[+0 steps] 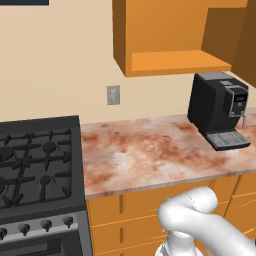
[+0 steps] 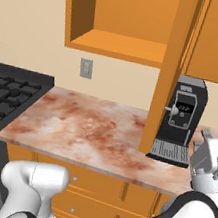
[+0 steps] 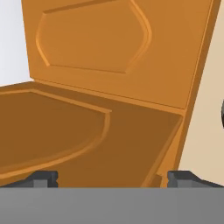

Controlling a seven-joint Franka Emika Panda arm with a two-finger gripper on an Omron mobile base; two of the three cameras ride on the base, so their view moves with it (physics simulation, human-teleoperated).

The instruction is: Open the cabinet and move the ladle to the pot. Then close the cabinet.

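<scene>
Above the counter [image 2: 92, 128] I see the cabinet [image 2: 172, 66] door swung open edge-on, partly hiding the coffee machine, gripper [image 3: 112, 177] spread wide.

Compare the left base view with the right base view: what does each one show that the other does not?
Left base view alone: the stove's front knobs.

Right base view alone: the open cabinet door edge-on with its silver knob, and the hand at the right, jaws wide open.

Both: the open cabinet, wall outlet, black coffee machine, marbled counter and stove.
</scene>
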